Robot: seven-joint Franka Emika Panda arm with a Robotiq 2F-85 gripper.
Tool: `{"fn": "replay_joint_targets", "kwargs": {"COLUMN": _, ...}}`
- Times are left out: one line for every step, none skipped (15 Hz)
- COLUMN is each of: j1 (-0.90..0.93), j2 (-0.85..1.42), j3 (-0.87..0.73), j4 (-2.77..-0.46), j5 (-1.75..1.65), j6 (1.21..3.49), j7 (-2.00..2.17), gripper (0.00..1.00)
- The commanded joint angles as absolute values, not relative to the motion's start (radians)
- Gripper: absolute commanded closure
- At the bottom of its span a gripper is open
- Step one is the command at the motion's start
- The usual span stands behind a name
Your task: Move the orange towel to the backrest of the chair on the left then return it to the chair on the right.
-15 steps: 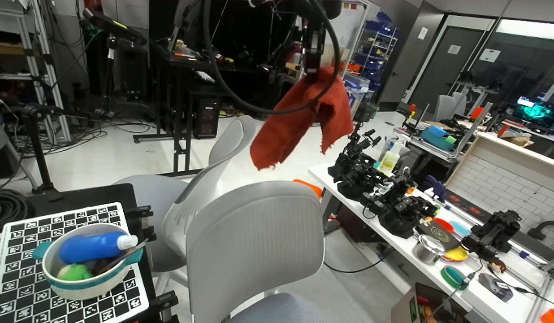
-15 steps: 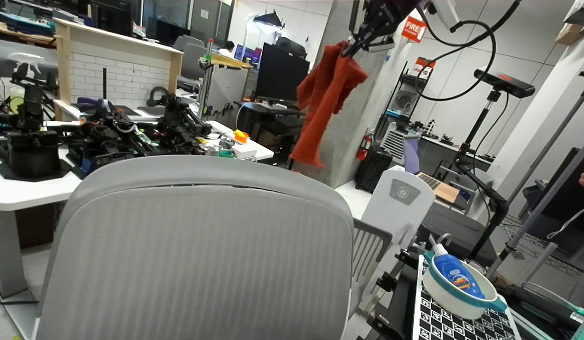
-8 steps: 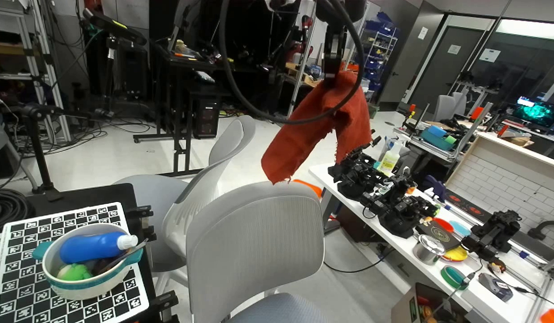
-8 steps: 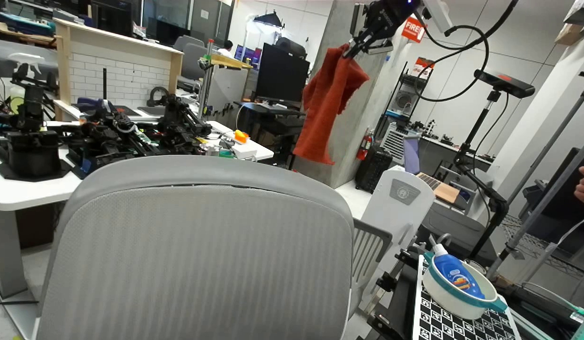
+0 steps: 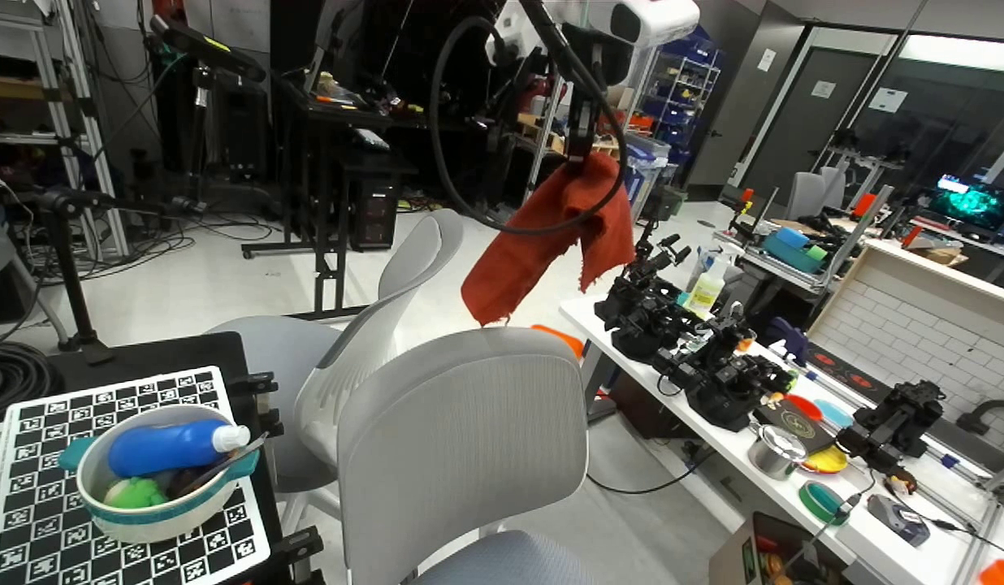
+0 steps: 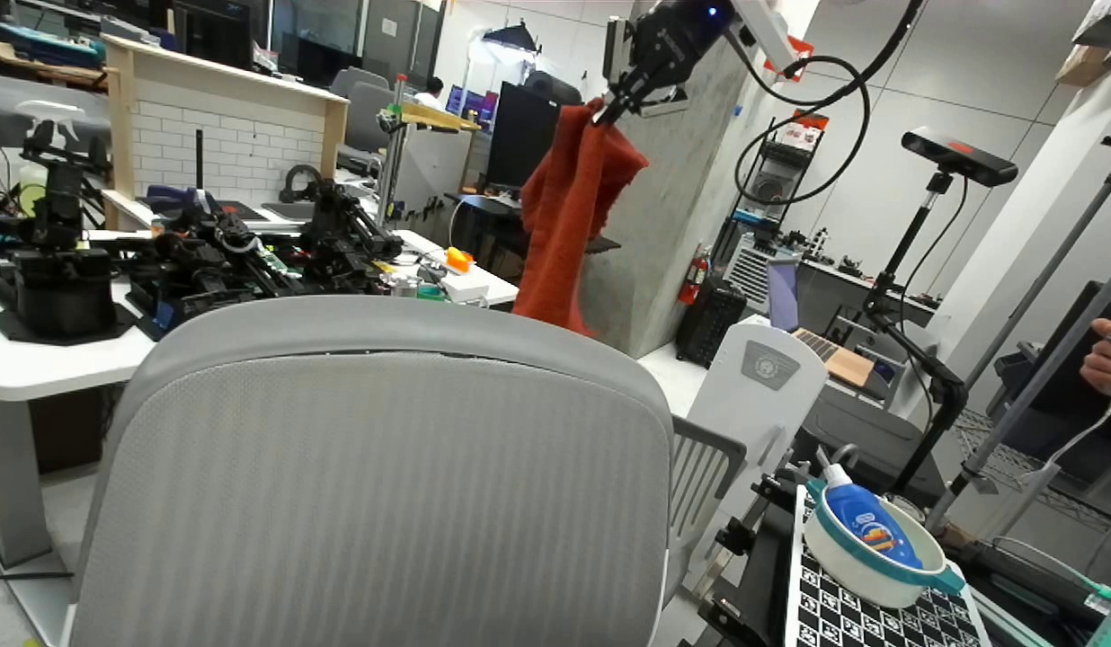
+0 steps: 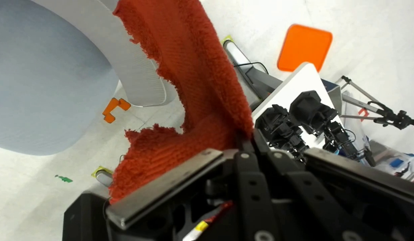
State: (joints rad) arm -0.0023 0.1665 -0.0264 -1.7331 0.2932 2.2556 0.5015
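Observation:
My gripper is shut on the orange-red towel by its upper part. In an exterior view the gripper points down-left and the towel hangs in a long fold. The towel's lower end comes near the top edge of the near chair's grey backrest, also seen in an exterior view; whether they touch I cannot tell. A second grey chair stands beside it, side-on. In the wrist view the towel hangs from the closed fingertips, with a chair backrest at left.
A white table with several black robot arms stands beside the chairs. A black cart with a checkered board holds a white-teal pot with a blue bottle. A cable loop hangs from the arm.
Over the last half second my gripper and the towel have moved left in both exterior views. Earlier they moved right in an exterior view. The towel stays held; the chairs have not moved.

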Motion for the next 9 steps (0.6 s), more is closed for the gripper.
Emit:
{"fn": "replay_joint_targets", "kwargs": {"j1": 0.028, "j2": 0.256, "j3": -0.016, "j4": -1.576, "j5": 0.271, "j6": 2.225, "j7": 0.57, "gripper": 0.99}}
{"fn": "replay_joint_targets", "kwargs": {"j1": 0.037, "j2": 0.273, "j3": -0.015, "j4": -1.55, "j5": 0.266, "j6": 2.225, "j7": 0.58, "gripper": 0.99}}
{"fn": "replay_joint_targets", "kwargs": {"j1": 0.047, "j2": 0.283, "j3": -0.014, "j4": -1.539, "j5": 0.259, "j6": 2.234, "j7": 0.588, "gripper": 0.99}}
{"fn": "replay_joint_targets", "kwargs": {"j1": 0.057, "j2": 0.29, "j3": -0.015, "j4": -1.538, "j5": 0.249, "j6": 2.247, "j7": 0.594, "gripper": 0.99}}
{"fn": "replay_joint_targets", "kwargs": {"j1": 0.066, "j2": 0.294, "j3": -0.015, "j4": -1.552, "j5": 0.239, "j6": 2.266, "j7": 0.6, "gripper": 0.99}}
{"fn": "replay_joint_targets", "kwargs": {"j1": 0.076, "j2": 0.293, "j3": -0.015, "j4": -1.58, "j5": 0.226, "j6": 2.287, "j7": 0.605, "gripper": 0.99}}
{"fn": "replay_joint_targets", "kwargs": {"j1": 0.087, "j2": 0.293, "j3": -0.015, "j4": -1.603, "j5": 0.214, "j6": 2.299, "j7": 0.616, "gripper": 0.99}}
{"fn": "replay_joint_targets", "kwargs": {"j1": 0.099, "j2": 0.292, "j3": -0.014, "j4": -1.64, "j5": 0.2, "j6": 2.323, "j7": 0.626, "gripper": 0.99}}
{"fn": "replay_joint_targets", "kwargs": {"j1": 0.107, "j2": 0.297, "j3": -0.014, "j4": -1.654, "j5": 0.189, "j6": 2.333, "j7": 0.635, "gripper": 0.99}}
